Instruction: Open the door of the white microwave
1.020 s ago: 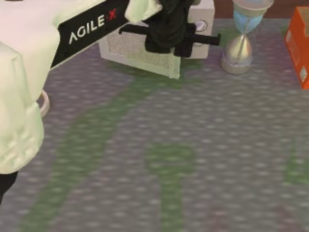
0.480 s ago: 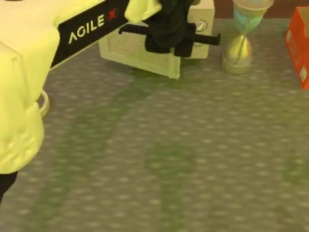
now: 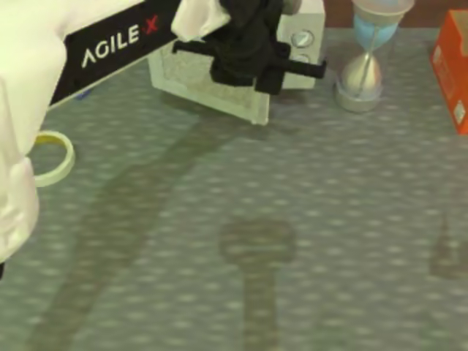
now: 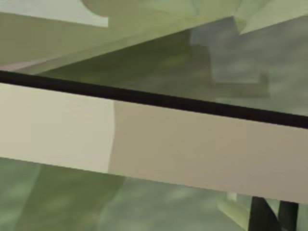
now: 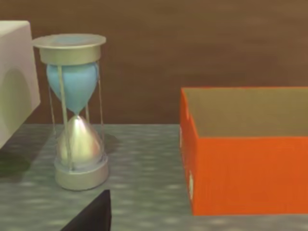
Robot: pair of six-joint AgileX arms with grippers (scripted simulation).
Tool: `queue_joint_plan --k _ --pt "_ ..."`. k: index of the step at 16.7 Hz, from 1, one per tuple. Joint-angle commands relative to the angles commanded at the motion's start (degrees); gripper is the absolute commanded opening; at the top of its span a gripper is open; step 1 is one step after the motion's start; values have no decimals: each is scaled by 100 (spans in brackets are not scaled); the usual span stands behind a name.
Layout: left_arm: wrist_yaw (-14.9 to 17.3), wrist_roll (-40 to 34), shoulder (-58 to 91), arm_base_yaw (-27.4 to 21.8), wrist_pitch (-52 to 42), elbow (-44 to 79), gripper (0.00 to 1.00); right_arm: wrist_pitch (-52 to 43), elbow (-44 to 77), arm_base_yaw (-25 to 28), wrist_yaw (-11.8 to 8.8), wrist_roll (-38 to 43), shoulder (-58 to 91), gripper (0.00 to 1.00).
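While the left gripper (image 3: 252, 66) covers the one white microwave (image 3: 303, 29), its door (image 3: 208, 84) stands ajar, finger state unclear.

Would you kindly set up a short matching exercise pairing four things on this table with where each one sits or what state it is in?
Things:
1. door
2. hourglass
3. orange box
4. pale ring

Places or states:
A. at the top view's right edge
B. swung partly out from the white microwave
C. on the table near the top view's left edge
D. standing upright, just right of the microwave

Pairs: 1-B, 2-D, 3-A, 4-C

The left tool is at the door's free edge; the right arm is out of the top view.
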Motion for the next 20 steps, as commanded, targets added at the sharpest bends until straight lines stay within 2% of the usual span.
queue_joint_plan --k 3,20 --pt "122 208 -200 36 158 -311 0 0 0 0 0 0 0 100" --pt "125 212 -204 37 161 -316 0 0 0 0 0 0 0 100"
